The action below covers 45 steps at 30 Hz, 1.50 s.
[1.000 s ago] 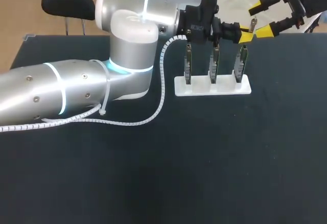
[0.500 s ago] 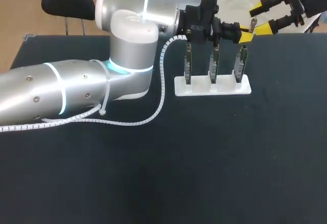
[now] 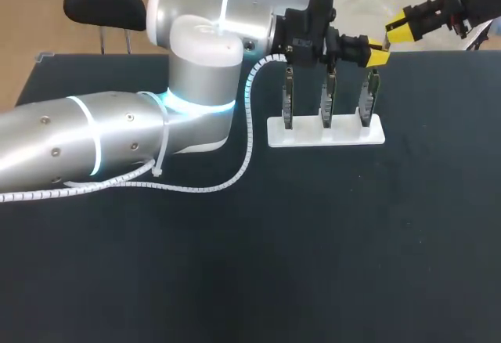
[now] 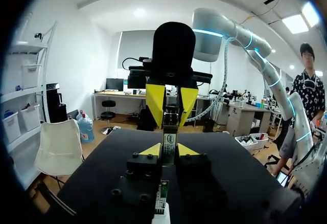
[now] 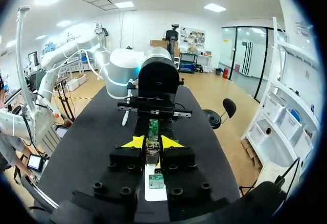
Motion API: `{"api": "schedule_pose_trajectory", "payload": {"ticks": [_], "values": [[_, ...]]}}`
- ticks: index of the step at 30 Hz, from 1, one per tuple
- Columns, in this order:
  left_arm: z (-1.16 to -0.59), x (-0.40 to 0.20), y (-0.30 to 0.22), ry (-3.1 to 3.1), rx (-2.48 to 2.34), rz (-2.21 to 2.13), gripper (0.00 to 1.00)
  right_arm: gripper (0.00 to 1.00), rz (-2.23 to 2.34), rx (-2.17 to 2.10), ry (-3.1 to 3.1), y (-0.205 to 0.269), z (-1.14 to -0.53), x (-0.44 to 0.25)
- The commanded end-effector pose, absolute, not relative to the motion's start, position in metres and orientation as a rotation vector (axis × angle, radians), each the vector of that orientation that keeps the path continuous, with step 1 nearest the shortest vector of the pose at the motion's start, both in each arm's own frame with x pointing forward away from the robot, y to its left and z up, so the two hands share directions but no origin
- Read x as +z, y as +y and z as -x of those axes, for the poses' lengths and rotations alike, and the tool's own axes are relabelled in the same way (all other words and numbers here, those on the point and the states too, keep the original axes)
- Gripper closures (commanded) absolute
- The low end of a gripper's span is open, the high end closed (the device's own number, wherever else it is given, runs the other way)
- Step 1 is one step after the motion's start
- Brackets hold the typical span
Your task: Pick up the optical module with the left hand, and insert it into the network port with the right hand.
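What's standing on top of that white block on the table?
Three green circuit boards stand upright in a row on the white block. The left arm lies across their tops, but the rightmost board's upper end shows.

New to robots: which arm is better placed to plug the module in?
Probably right: the right gripper is shut on the optical module, close to the white rack. The left gripper holds it too.

Dark table [image 3: 313, 241]; white rack [image 3: 344, 135] near far edge.
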<state>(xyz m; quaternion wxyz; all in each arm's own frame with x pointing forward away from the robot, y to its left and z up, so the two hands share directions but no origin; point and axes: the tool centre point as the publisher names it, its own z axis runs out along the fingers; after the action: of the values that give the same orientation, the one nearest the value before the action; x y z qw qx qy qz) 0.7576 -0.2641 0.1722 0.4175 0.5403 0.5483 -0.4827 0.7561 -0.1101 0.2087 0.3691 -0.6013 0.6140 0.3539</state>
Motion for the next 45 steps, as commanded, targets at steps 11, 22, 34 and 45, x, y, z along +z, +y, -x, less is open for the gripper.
{"api": "schedule_pose_trajectory", "payload": {"ticks": [11,22,34,45], "values": [[-0.762,0.172,-0.265,1.378,-1.211,-1.355,0.00,1.00,1.544,0.909,1.564,-0.107,-0.753,0.209],[-0.762,0.172,-0.265,1.378,-1.211,-1.355,0.00,1.00,1.542,0.906,1.561,-0.109,-0.754,0.209],[-0.765,0.177,-0.261,1.386,-1.166,-1.396,0.00,1.00,1.547,0.905,1.555,-0.110,-0.757,0.209],[-0.764,0.174,-0.244,1.479,-1.088,-1.463,0.00,1.00,1.550,0.907,1.548,-0.108,-0.760,0.208]]}}
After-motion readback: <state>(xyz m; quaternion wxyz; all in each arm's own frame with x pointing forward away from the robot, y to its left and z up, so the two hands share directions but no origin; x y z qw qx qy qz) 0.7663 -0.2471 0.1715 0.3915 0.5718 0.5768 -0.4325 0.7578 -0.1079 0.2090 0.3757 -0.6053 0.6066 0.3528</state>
